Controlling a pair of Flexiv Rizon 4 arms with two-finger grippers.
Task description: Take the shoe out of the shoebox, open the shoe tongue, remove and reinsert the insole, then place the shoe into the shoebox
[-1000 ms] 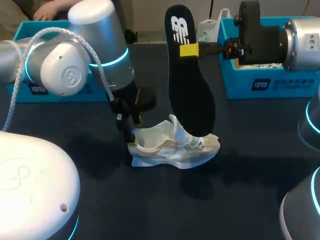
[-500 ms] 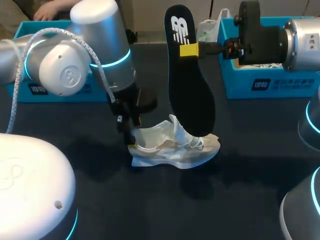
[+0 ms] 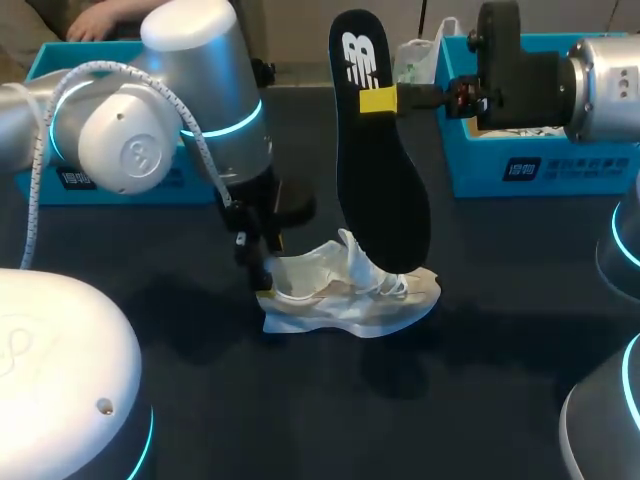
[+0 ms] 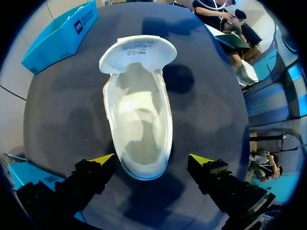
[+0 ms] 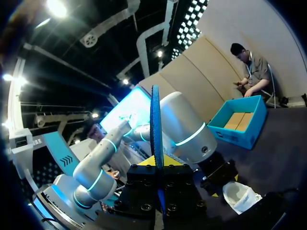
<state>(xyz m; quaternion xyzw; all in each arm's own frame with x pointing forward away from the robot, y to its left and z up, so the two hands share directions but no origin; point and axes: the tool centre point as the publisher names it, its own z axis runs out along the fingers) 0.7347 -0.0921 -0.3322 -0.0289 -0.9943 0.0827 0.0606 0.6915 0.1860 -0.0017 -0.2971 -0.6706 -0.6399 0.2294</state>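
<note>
A white shoe (image 3: pixel 345 291) lies on the dark table (image 3: pixel 470 290), its tongue (image 4: pixel 137 52) folded out and its inside bare. My left gripper (image 3: pixel 262 272) hangs open at the shoe's heel (image 4: pixel 144 167); in the left wrist view (image 4: pixel 151 160) the heel sits between its yellow tips, apart from both. My right gripper (image 3: pixel 385 99) is shut on the black insole (image 3: pixel 375 150), which hangs upright above the shoe with its toe end near the laces. From the right wrist the insole (image 5: pixel 156 129) shows edge-on between the shut fingers.
An open blue shoebox (image 3: pixel 500 165) stands at the back right behind my right arm. Another blue box (image 3: pixel 70 180) stands at the back left behind my left arm. A crumpled white bag (image 3: pixel 418 58) lies at the back between them.
My left arm has shifted slightly; its gripper stays open at the heel. The right arm and the insole have not moved.
</note>
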